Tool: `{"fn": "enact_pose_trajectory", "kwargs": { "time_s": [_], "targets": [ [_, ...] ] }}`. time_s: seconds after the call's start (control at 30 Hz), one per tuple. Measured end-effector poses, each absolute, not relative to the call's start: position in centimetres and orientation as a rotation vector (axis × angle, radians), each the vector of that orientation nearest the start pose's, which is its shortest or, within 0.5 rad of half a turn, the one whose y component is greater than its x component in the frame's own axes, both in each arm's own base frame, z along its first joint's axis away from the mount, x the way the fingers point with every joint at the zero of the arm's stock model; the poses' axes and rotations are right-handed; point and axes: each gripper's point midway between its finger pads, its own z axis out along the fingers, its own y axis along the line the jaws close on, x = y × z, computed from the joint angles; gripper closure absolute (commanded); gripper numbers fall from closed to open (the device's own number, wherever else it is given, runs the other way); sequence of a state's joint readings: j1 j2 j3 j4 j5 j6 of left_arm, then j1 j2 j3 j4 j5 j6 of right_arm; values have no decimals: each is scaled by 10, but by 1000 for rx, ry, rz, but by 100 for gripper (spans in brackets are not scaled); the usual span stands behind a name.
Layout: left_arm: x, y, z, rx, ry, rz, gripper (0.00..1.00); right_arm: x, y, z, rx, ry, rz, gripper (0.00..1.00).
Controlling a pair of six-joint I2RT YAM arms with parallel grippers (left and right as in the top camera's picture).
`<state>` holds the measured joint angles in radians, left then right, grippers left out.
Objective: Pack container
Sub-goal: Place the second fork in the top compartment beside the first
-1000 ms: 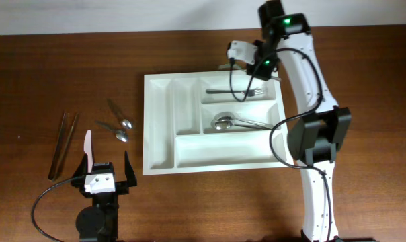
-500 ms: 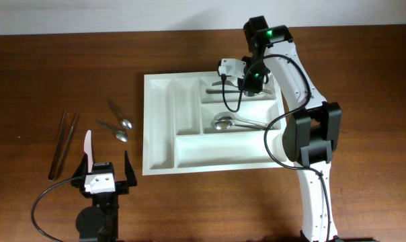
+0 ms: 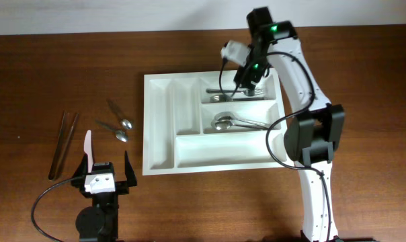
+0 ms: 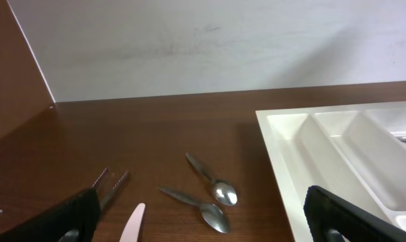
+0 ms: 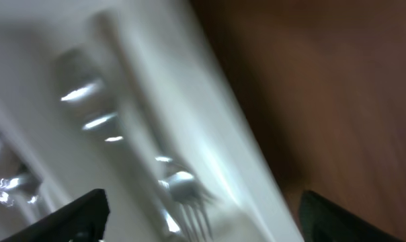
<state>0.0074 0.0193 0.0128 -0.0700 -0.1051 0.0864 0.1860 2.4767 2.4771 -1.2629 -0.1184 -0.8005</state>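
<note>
The container (image 3: 159, 160) is a large white tray in the middle of the table. Its far right crosswise compartment holds forks (image 3: 223, 97), and the middle one holds a spoon (image 3: 233, 122). My right gripper (image 3: 245, 84) hovers just over the fork compartment. The blurred right wrist view shows this gripper (image 5: 203, 225) open and empty above a fork (image 5: 183, 191). My left gripper (image 3: 103, 168) rests open near the front left, close to the tray. In the left wrist view the left gripper (image 4: 203, 225) holds nothing.
Two loose spoons (image 3: 119, 124) (image 4: 213, 202) lie on the wood left of the tray. A pink knife (image 3: 88, 149) (image 4: 132, 225) and brown chopsticks (image 3: 63, 144) (image 4: 112, 185) lie further left. A pale wall (image 4: 223, 40) runs behind the table.
My right gripper came down into the far right compartment shut on a fork, then opened and lifted slightly, leaving the fork in the compartment. The left arm has not moved.
</note>
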Motion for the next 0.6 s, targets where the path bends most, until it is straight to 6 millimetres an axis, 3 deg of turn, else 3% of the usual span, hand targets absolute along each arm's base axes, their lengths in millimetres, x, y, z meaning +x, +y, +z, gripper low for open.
{"fn": "enact_pose_trajectory", "kwargs": {
  "time_s": [0.07,0.13,0.23,0.27,0.37,0.47,0.6],
  "targets": [
    [246,20,158,-15,1650,158,1,545,100,117,-1167,2522,-13,1],
    [246,20,158,-15,1650,158,1,557,67,130,-903,2593,-41,1],
    [246,20,158,-15,1650,158,1,559,-1,135,-482,2705,-53,1],
    [246,20,158,-15,1649,158,1,554,-39,133,-289,2749,-65,1],
    [246,20,158,-15,1650,158,1,546,-90,132,-50,2777,-84,1],
    [246,20,158,-15,1650,158,1,540,-115,132,76,2781,-94,1],
    [246,20,158,-15,1650,158,1,540,-118,132,115,2779,-89,1]
  ]
}}
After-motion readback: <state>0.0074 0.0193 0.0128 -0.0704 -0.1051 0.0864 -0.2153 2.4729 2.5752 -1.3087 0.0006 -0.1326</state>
